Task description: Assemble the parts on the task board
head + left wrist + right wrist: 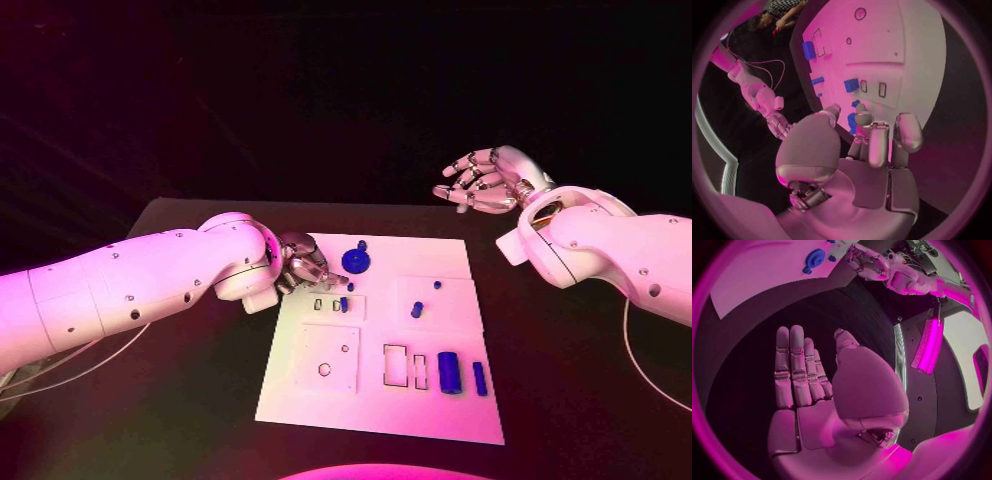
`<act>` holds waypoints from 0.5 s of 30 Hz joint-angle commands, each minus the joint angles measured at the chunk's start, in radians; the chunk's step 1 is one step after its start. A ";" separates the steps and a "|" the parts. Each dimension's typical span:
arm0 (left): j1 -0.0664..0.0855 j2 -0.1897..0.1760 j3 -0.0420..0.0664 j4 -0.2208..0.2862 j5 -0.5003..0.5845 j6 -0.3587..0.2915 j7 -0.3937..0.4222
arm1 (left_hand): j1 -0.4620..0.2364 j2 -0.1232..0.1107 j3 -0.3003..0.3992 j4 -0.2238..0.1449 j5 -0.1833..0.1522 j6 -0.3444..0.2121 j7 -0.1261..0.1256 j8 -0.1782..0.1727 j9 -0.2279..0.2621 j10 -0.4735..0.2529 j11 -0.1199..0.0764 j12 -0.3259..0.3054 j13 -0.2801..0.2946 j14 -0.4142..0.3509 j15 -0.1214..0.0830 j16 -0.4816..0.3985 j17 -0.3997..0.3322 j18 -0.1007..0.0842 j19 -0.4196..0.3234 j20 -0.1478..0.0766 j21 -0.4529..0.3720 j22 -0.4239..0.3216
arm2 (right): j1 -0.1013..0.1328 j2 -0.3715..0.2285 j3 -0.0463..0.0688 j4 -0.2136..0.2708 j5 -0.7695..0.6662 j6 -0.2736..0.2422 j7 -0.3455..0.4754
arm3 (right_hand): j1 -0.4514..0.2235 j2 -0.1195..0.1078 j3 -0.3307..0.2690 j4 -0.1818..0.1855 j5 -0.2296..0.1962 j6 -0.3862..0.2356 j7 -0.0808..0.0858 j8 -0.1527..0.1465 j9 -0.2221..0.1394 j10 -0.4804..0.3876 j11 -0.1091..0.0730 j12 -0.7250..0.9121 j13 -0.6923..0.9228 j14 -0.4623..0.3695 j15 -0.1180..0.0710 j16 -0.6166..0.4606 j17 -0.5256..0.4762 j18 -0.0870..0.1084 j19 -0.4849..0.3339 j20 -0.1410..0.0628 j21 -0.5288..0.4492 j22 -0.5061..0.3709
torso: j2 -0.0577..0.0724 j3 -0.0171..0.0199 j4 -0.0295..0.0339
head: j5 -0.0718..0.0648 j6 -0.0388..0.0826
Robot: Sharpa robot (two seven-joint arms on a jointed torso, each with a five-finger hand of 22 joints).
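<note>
While the black bench (577, 400) spreads matte and dark under everything, the task board (378, 400) lies on it as a flat, smooth white rectangle, its long axis running away from the robot, its face broken by shallow rectangular recesses and a few round holes.

The left robot hand (303, 262), silver and glossy, rests over the board's left edge near the far end. In the left wrist view its fingers (907, 132) curl down toward a small blue part (852, 122) at the fingertips, though I cannot tell whether that part is actually pinched or only touched. Just beyond this hand sits a round blue gear (356, 263) with a toothed rim, lying flat.

The right robot hand (483, 182) hovers above the bench past the board's far right corner, well apart from all parts; the right wrist view shows its fingers (792, 370) straight, close together, grasping nothing.

Nearer the robot, well apart from both hands, a blue cylinder (449, 372) lies on its side, long axis along the board's length, with a slimmer blue bar (479, 378) just beside it, parallel. A small blue peg (417, 310) stands nearer the board's middle.
</note>
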 commanded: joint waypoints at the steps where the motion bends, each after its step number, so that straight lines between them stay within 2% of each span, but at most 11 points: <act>1: 0.001 0.008 -0.001 -0.003 -0.010 0.034 -0.007 | -0.008 0.003 -0.006 0.000 0.000 0.001 -0.004 0.004 0.001 0.008 0.002 0.007 0.001 0.054 -0.006 0.003 0.087 -0.010 0.005 0.000 0.006 0.001 | 0.000 0.004 -0.001 -0.008 0.007 0.007 0.022 | 0.011 0.001 0.007 0.001 0.005 -0.010 0.023 0.008 -0.002 0.003 0.006 -0.008 -0.015 -0.006 0.010 -0.021 -0.002 0.010 0.000 0.004 -0.014 -0.015 | -0.004 -0.0011 0.0001 | 0.001 -0.002; 7: 0.001 0.023 -0.005 -0.013 -0.021 0.059 -0.010 | -0.008 0.005 -0.006 0.000 0.000 0.000 -0.004 0.004 0.002 0.009 0.001 0.009 0.003 0.056 -0.006 0.007 0.093 -0.011 0.009 -0.001 0.009 0.007 | -0.002 0.010 -0.003 -0.015 -0.005 0.003 0.030 | 0.026 0.001 0.017 0.000 0.009 -0.012 0.025 0.014 -0.006 0.002 0.009 -0.021 -0.043 -0.012 0.014 -0.056 -0.002 0.010 -0.002 0.009 -0.034 -0.041 | -0.002 0.0004 0.0001 | -0.001 -0.004; 15: 0.001 0.036 -0.009 -0.023 -0.031 0.075 -0.013 | -0.005 0.006 -0.006 -0.002 0.000 0.000 -0.005 0.004 0.003 0.007 0.000 0.007 -0.001 0.058 -0.006 0.011 0.098 -0.012 0.012 -0.001 0.010 0.011 | -0.004 0.014 -0.005 -0.017 -0.012 0.001 0.035 | 0.031 0.000 0.022 0.000 0.013 -0.013 0.026 0.015 -0.008 0.001 0.010 -0.025 -0.053 -0.012 0.015 -0.066 -0.001 0.010 -0.002 0.010 -0.041 -0.049 | -0.001 -0.0002 -0.0001 | -0.007 -0.007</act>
